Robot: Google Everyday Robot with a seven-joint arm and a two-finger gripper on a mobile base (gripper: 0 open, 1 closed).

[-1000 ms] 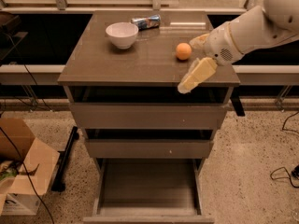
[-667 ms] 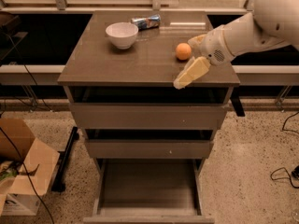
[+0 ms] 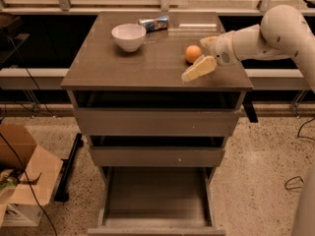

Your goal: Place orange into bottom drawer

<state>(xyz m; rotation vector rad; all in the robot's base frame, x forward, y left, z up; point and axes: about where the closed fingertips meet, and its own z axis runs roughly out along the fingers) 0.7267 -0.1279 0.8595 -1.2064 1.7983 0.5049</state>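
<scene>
The orange (image 3: 193,53) sits on the cabinet top, right of centre. My gripper (image 3: 203,54) reaches in from the right at the orange's level and is open. One pale finger (image 3: 199,69) lies in front of the orange and the other finger (image 3: 208,40) behind it, so the orange sits between them near the tips. I cannot tell whether either finger touches it. The bottom drawer (image 3: 157,193) is pulled out at the base of the cabinet, and its long flat floor is bare.
A white bowl (image 3: 129,36) and a crushed blue-silver can (image 3: 153,23) stand at the back of the cabinet top (image 3: 123,65). The two upper drawers are slightly open. A cardboard box (image 3: 24,173) and cables lie on the floor to the left.
My gripper has moved back from the cabinet's front edge toward the orange, and its fingers now lie on either side of it. The orange has not moved.
</scene>
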